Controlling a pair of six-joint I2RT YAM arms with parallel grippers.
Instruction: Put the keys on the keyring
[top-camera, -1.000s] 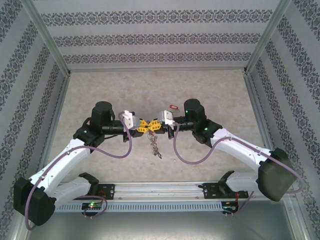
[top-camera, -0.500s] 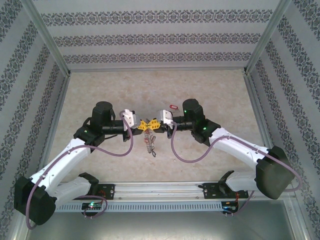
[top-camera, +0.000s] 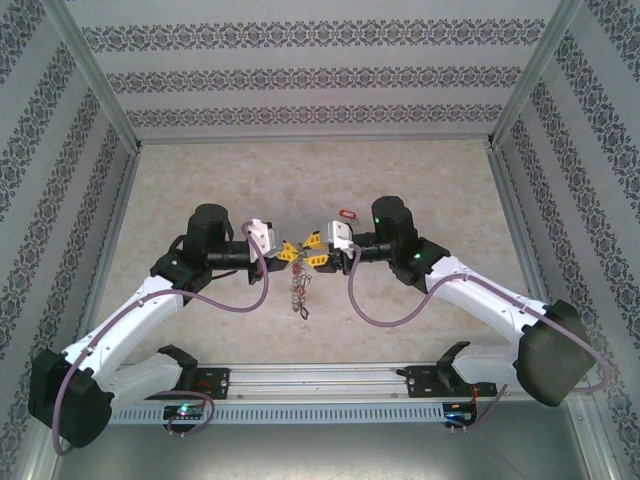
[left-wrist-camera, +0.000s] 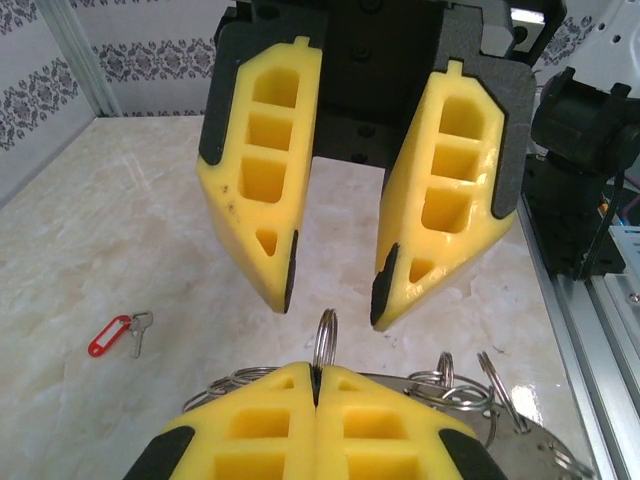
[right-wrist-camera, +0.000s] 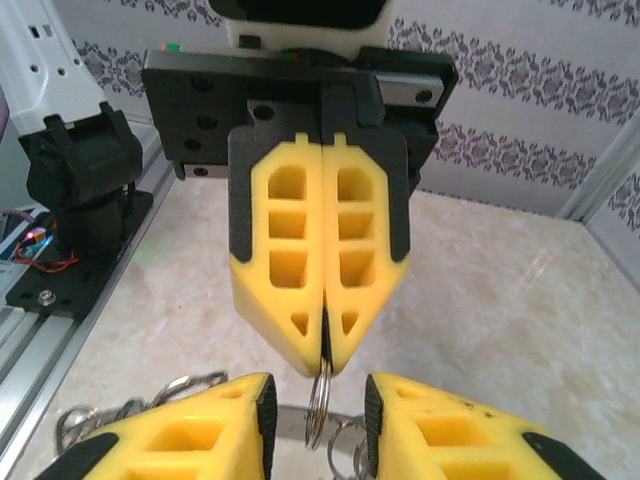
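My left fingers (top-camera: 288, 252) are pressed together on a thin wire loop of the keyring (top-camera: 298, 288). In the left wrist view they (left-wrist-camera: 300, 385) meet at the bottom edge, with the loop (left-wrist-camera: 325, 340) standing upright out of the seam between their tips. The rest of the keyring hangs below that loop as a bunch of small rings and grey metal. From above, the bunch dangles between my two wrists, over the table (top-camera: 420, 180).

My right fingers (top-camera: 318, 256) are spread, facing the left ones tip to tip, just beside the keyring's pinched loop. In the left wrist view they (left-wrist-camera: 410, 270) stand apart above the loop, not touching it. In the right wrist view they (right-wrist-camera: 225, 415) sit one on each side of the loop (right-wrist-camera: 317, 415), which hangs from the closed left fingers (right-wrist-camera: 300, 340).

The keys (top-camera: 347, 213), with their red tag, lie flat on the table (left-wrist-camera: 120, 230), well apart from the keyring. From above they are beyond it, on the far side of my right wrist. In the left wrist view they (left-wrist-camera: 118, 335) lie to the left of the loop.
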